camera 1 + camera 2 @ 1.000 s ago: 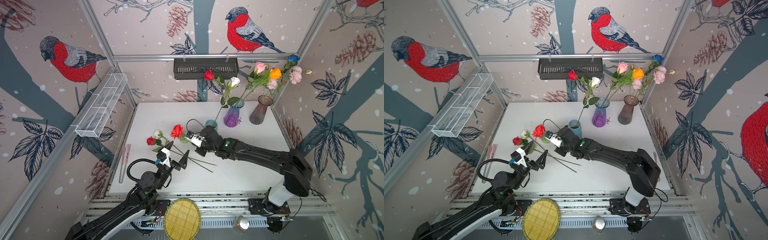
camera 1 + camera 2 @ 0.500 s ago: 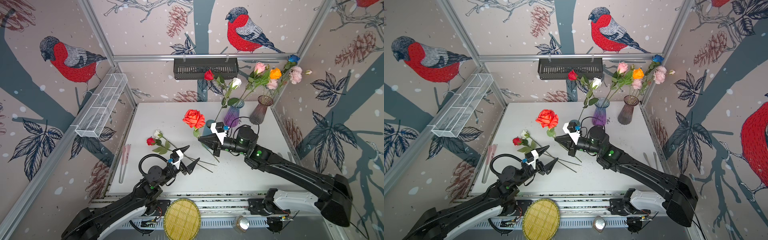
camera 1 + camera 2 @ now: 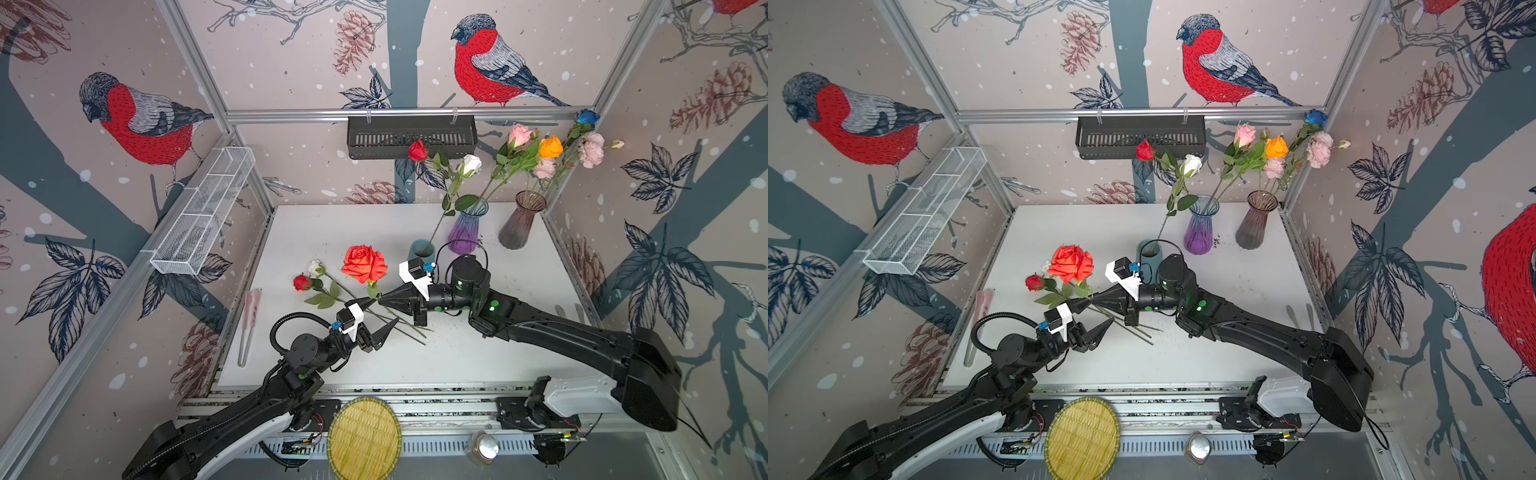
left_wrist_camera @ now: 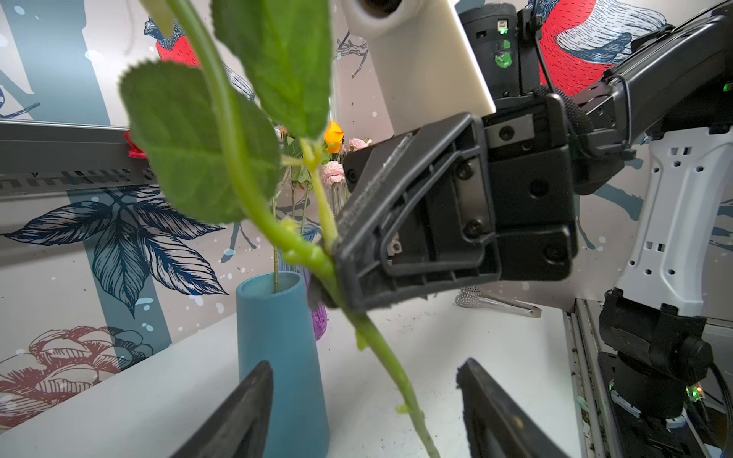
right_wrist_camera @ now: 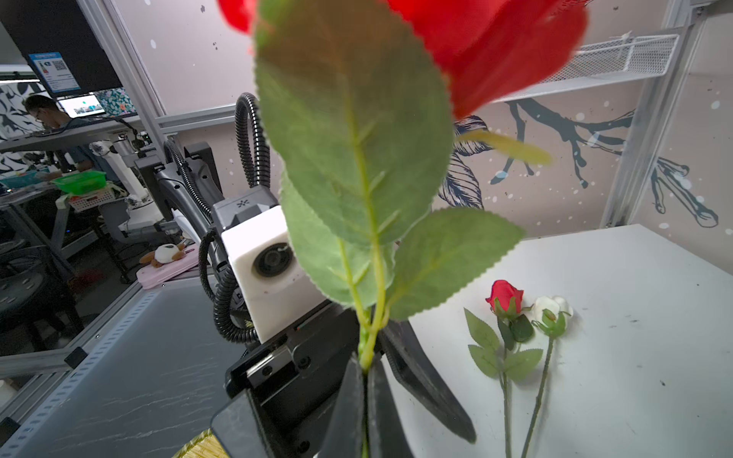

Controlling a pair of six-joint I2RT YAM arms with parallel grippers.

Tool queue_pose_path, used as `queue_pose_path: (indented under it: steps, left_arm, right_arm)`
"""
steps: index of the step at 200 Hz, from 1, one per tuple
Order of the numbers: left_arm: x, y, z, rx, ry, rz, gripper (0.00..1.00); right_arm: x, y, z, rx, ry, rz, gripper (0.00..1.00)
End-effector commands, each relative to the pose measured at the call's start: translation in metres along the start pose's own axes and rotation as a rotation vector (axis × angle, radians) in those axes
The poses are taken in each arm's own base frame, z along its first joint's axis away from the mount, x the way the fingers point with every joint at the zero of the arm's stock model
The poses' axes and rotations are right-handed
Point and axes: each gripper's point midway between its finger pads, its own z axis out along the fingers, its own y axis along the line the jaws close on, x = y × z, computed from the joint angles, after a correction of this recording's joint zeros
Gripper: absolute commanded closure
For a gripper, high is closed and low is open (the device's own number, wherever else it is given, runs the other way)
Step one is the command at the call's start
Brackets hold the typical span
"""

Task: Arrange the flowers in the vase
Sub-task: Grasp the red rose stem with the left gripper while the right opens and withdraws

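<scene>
Overhead, three vases point(image 3: 463, 235) stand behind; two small roses point(image 3: 302, 282) lie flat; right gripper point(image 3: 384, 300) pinches one big red rose point(image 3: 363, 263); left gripper point(image 3: 376, 319) gapes empty

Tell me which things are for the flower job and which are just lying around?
For the job: big red rose in the right claw; small red rose; white rose; blue vase; purple vase.

Lying about: straw mat; pink tongs; black basket.

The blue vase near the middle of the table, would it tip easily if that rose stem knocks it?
Probably. The blue vase is tall and narrows toward its mouth, and only one thin stem stands in it, so it looks light. Its wider base should help somewhat.
</scene>
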Motion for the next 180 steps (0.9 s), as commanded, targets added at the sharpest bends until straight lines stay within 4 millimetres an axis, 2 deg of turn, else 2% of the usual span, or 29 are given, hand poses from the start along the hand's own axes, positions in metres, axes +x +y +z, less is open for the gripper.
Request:
queue_pose_path:
  steps: [1,21,31,41,57,81,88,101,109,111,132,143,159,180]
  left_arm:
    - [-0.012,0.0,0.0,0.001,-0.044,0.014,0.33]
    - [-0.012,0.001,0.001,-0.007,-0.038,0.014,0.42]
    - [-0.011,0.002,0.001,-0.008,-0.033,0.013,0.52]
    - [-0.011,0.002,0.002,-0.007,-0.03,0.013,0.66]
    - [-0.011,0.003,0.002,-0.014,-0.024,0.013,1.0]
    - [-0.008,0.006,0.002,-0.034,-0.017,0.014,1.0]
    - [-0.008,0.007,0.001,-0.038,-0.019,0.015,1.0]
    - [-0.006,0.01,0.001,-0.055,-0.014,0.016,1.0]
    - [-0.006,0.013,0.001,-0.075,-0.013,0.008,1.0]
    - [-0.006,0.015,0.0,-0.084,-0.014,0.003,1.0]
    - [-0.006,0.035,-0.005,-0.206,-0.031,-0.059,1.0]
    - [-0.013,0.042,-0.006,-0.243,-0.058,-0.075,1.0]
    - [-0.036,0.047,0.0,-0.26,-0.094,-0.09,1.0]
    - [-0.084,0.053,0.013,-0.268,-0.16,-0.104,1.0]
  right_arm:
    - [-0.01,0.006,0.003,-0.043,-0.033,-0.038,0.98]
    - [-0.008,0.006,0.004,-0.052,-0.032,-0.036,0.98]
    - [-0.009,0.008,0.004,-0.064,-0.037,-0.037,0.99]
    - [-0.01,0.008,0.004,-0.067,-0.042,-0.036,0.98]
    - [-0.014,0.008,0.002,-0.065,-0.055,-0.041,0.99]
    - [-0.018,0.005,-0.004,-0.044,-0.078,-0.047,0.97]
    - [-0.02,0.001,-0.008,-0.015,-0.084,-0.051,0.87]
    - [-0.02,-0.01,-0.017,0.073,-0.097,-0.066,0.59]
    - [-0.016,-0.02,-0.024,0.151,-0.101,-0.073,0.5]
    - [-0.021,-0.02,-0.03,0.172,-0.116,-0.083,0.49]
    - [-0.021,-0.039,-0.062,0.363,-0.141,-0.115,0.47]
    - [-0.015,-0.046,-0.08,0.453,-0.135,-0.134,0.47]
    - [-0.009,-0.055,-0.11,0.625,-0.123,-0.178,0.47]
    - [-0.004,-0.064,-0.171,0.906,-0.204,-0.199,0.47]
